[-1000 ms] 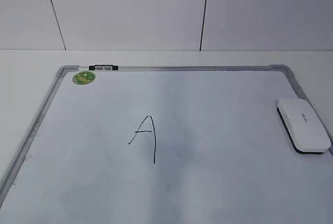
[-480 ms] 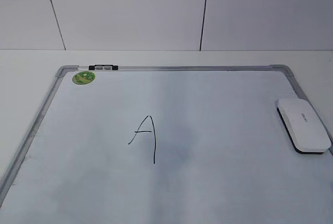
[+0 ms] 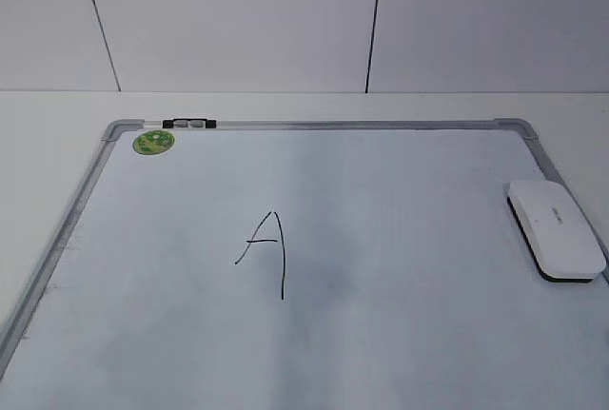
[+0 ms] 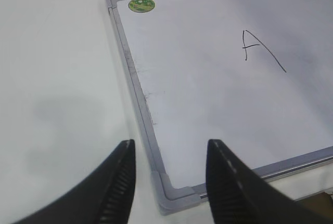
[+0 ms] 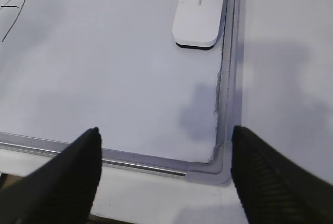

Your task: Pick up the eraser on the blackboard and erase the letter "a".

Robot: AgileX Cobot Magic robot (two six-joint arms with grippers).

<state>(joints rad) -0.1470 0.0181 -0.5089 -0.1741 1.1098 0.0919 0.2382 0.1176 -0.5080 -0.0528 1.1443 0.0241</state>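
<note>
The white eraser (image 3: 555,229) lies on the blackboard (image 3: 400,182) against its right frame; it also shows in the right wrist view (image 5: 200,11). A tall angular capital "A" (image 3: 266,250) is drawn mid-board. No small cursive "a" is in view. My left gripper (image 4: 170,145) is open and empty above the board's near left corner. My right gripper (image 5: 165,130) is open and empty above the board's near right corner (image 5: 221,169), well short of the eraser. Neither gripper shows in the exterior view.
A round green sticker (image 3: 153,142) and a black-and-white clip (image 3: 188,124) sit at the board's far left corner. White tabletop (image 4: 57,78) surrounds the board. A white panelled wall (image 3: 238,20) stands behind.
</note>
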